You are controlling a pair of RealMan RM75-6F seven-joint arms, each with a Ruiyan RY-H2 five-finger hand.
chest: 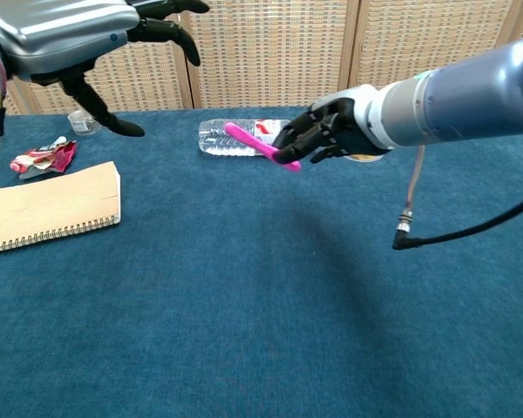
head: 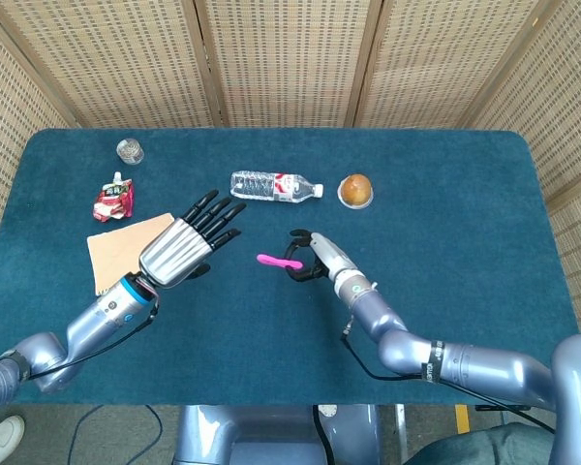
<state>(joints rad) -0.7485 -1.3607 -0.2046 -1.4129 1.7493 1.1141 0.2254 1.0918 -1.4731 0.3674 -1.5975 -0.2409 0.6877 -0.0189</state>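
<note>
Room: we see bare blue table [head: 445,203] in front of both hands; the water bottle [head: 274,185] and jelly cup [head: 355,190] lie behind them, well apart.
Right hand [head: 315,258]: our fingers [chest: 307,139] pinch a pink stick [head: 274,261], lifted off the table, pointing left.
Left hand [head: 186,247]: released, fingers spread, palm down, raised beside the spiral notebook [head: 111,254], near the stick's tip.
</note>
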